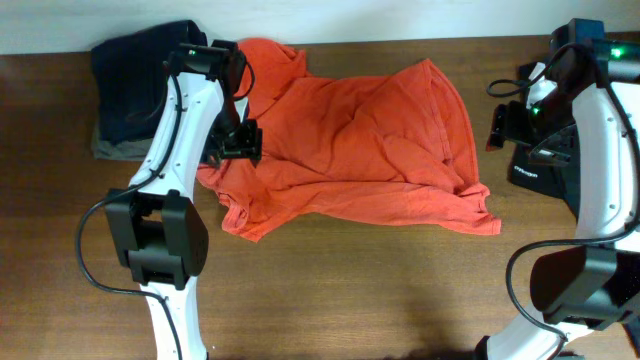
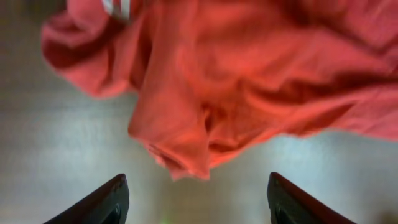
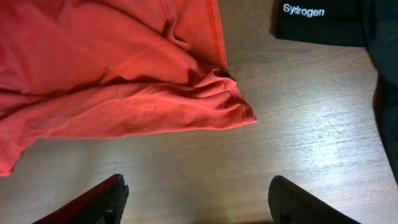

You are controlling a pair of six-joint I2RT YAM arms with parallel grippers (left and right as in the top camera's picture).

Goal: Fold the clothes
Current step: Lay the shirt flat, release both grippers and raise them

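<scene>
The crumpled T-shirt (image 1: pixel 370 140) lies across the worktop (image 1: pixel 380 300), long axis left-right, with the left end effector (image 1: pixel 238 142) over its left edge and the right end effector (image 1: pixel 503 125) just beyond its right hem, both released and empty.

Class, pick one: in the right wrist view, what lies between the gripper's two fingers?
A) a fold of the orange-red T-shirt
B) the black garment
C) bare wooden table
C: the right gripper is open over bare table; the T-shirt lies beyond its fingertips, the black garment at the far upper right.
</scene>
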